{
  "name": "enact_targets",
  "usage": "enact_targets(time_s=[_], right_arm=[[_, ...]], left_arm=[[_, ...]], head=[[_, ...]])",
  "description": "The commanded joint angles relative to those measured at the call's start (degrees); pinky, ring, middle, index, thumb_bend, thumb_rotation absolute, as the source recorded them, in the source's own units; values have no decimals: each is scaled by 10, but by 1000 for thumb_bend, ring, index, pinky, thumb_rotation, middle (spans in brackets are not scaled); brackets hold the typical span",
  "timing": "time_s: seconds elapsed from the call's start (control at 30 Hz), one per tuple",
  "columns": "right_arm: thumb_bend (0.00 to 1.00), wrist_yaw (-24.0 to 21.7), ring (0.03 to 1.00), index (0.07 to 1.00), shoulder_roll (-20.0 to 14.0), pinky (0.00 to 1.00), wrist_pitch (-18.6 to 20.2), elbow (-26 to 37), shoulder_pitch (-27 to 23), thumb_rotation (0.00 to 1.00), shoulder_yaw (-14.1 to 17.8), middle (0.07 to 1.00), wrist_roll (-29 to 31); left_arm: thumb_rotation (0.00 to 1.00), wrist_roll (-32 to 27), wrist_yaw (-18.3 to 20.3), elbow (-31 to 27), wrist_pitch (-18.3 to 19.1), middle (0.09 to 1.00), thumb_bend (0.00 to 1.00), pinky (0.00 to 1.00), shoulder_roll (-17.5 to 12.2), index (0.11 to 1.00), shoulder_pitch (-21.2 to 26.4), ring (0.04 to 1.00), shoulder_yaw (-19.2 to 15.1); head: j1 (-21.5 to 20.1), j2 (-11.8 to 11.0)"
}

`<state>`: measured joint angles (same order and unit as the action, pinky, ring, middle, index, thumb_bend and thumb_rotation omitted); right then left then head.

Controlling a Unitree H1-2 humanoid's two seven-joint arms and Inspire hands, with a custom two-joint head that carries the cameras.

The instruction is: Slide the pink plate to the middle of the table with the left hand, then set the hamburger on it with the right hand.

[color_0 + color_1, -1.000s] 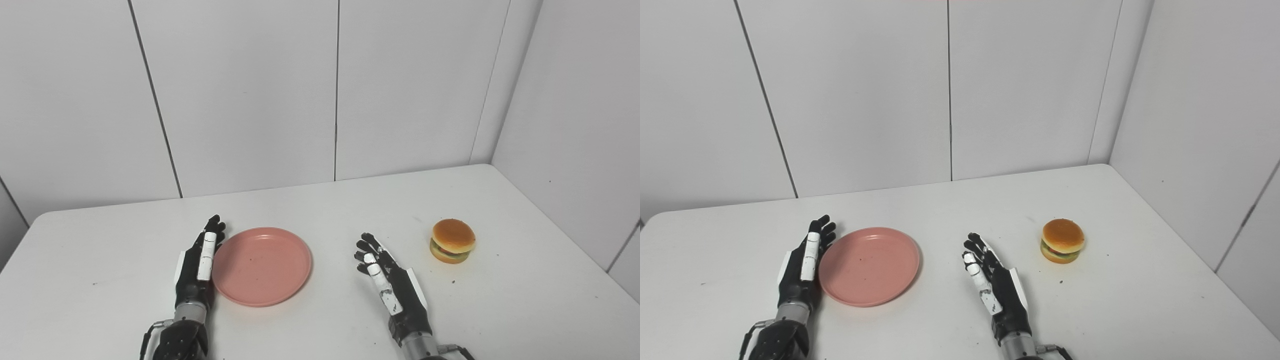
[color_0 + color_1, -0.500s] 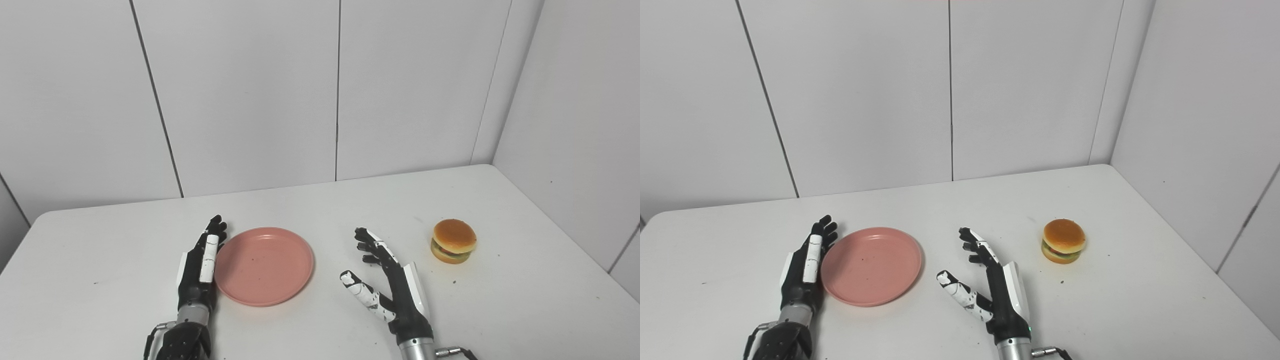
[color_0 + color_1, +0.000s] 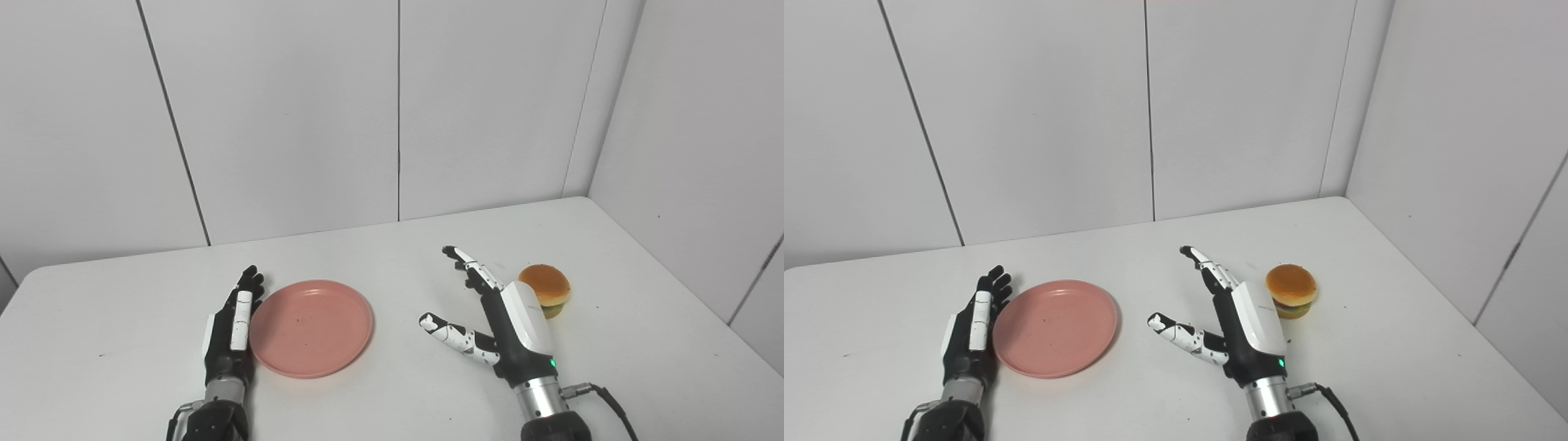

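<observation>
Plate (image 3: 310, 326) lies well back from the table's (image 3: 392, 245) front edge, left of middle, with the flat, open left hand (image 3: 231, 334) against its left rim. Right hand (image 3: 499, 318) is open, thumb spread, beside the hamburger (image 3: 546, 286) toward the right edge.

- You get bright, even, diffuse light from overhead; nothing here is dim or blown out.
- Shadows are soft and short: a faint one hugs the near edge of the pink plate (image 3: 311, 326), another sits under the hamburger (image 3: 1291, 290).
- The white table (image 3: 392, 257) shows a mild sheen but no hard glare.
- A small green light glows on the right hand (image 3: 1246, 321) near the wrist.
- Both views are sharp, with no motion blur on either hand.
- Wall panel seams lean outward toward the picture edges.
</observation>
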<state>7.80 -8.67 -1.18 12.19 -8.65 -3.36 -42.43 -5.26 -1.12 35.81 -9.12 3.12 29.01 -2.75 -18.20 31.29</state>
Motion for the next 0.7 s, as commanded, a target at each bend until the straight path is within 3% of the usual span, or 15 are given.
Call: enact_targets(time_s=[0.0, 0.17, 0.4, 0.67], right_arm=[[784, -6, 825, 837, -25, 716, 21, 16, -27, 927, 11, 864, -29], [771, -23, 844, 838, -68, 771, 42, 7, -51, 895, 17, 864, -64], [784, -13, 826, 794, -126, 804, 38, -41, -86, 870, 17, 831, -118], [778, -4, 817, 785, -157, 802, 48, -99, -99, 863, 23, 828, -127]], left_arm=[[925, 1, 1, 4, 1, 903, 893, 938, 7, 865, 16, 925, 2], [923, -2, 4, 5, -2, 906, 894, 951, 6, 867, 16, 931, 1], [915, -8, 8, 10, -2, 907, 894, 979, 5, 866, 19, 937, -1], [927, -2, 4, 8, -1, 903, 890, 974, 7, 869, 18, 931, 2]], head=[[1, 0], [2, 0], [2, 0], [4, -2]])
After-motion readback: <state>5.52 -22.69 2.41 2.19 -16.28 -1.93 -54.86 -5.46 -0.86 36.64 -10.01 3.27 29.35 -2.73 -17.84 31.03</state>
